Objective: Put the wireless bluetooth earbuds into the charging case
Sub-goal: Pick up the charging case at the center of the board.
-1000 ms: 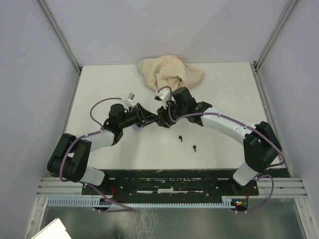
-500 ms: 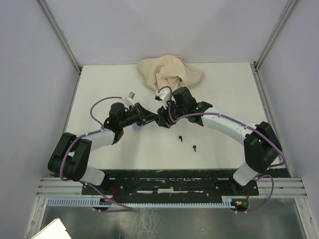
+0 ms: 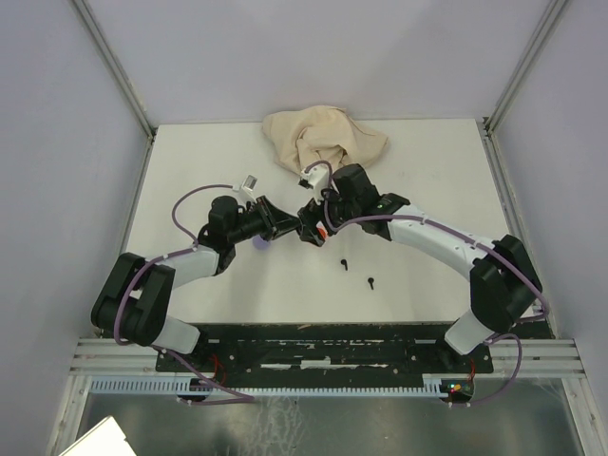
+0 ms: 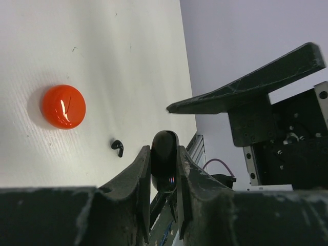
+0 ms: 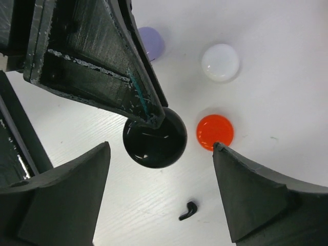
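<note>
Arms meet over the middle of the white table, wrists nose to nose. The left gripper is clamped on the black charging case, a glossy round disc pinched edge-on between the 2 fingers, so that only its rim and upper curve show past their tips in the left wrist view. In the right wrist view the same disc shows as a full circle, hanging from the tip of the left fingers above the table. The right gripper stands wide, its 2 fingers spread well apart to either side of the black disc and touching nothing. 3 more round cases lie flat on the table under the wrists: a red case just beside the black disc, a white case beyond it, and a lavender case partly hidden behind the left fingers. From above, a black earbud lies loose on the table on the near side of the grippers, and a second black earbud lies near it, closer to the arm bases; neither is in any case. Each wrist view catches only 1 of them, near the red case; which 1 cannot be told. A crumpled beige cloth sits at the far edge.
</note>
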Controlling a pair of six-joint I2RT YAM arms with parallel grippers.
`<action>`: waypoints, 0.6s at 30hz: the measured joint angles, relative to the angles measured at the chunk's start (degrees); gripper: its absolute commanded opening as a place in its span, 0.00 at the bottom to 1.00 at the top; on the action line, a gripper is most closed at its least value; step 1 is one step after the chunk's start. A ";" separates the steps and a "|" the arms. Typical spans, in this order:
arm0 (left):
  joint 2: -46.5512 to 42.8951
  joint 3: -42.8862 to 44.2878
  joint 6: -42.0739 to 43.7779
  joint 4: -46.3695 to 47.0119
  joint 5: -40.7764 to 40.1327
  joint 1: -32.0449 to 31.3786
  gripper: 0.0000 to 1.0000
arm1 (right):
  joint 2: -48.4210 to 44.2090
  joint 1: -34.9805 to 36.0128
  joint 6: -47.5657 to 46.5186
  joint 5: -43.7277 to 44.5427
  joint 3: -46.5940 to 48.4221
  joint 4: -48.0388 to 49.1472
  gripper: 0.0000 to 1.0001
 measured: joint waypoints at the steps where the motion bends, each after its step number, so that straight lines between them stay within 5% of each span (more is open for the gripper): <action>1: 0.00 0.00 0.00 -0.02 -0.24 0.00 0.03 | -0.57 -0.26 0.57 0.35 -0.17 0.31 0.98; 8: 0.00 0.00 0.00 -0.07 -1.88 0.00 0.03 | -7.80 -2.93 3.87 7.78 -0.48 2.21 0.99; 18: -2.64 -0.04 -0.07 -0.37 -9.81 -1.14 0.03 | -4.11 -3.23 6.95 15.45 3.37 -2.19 0.99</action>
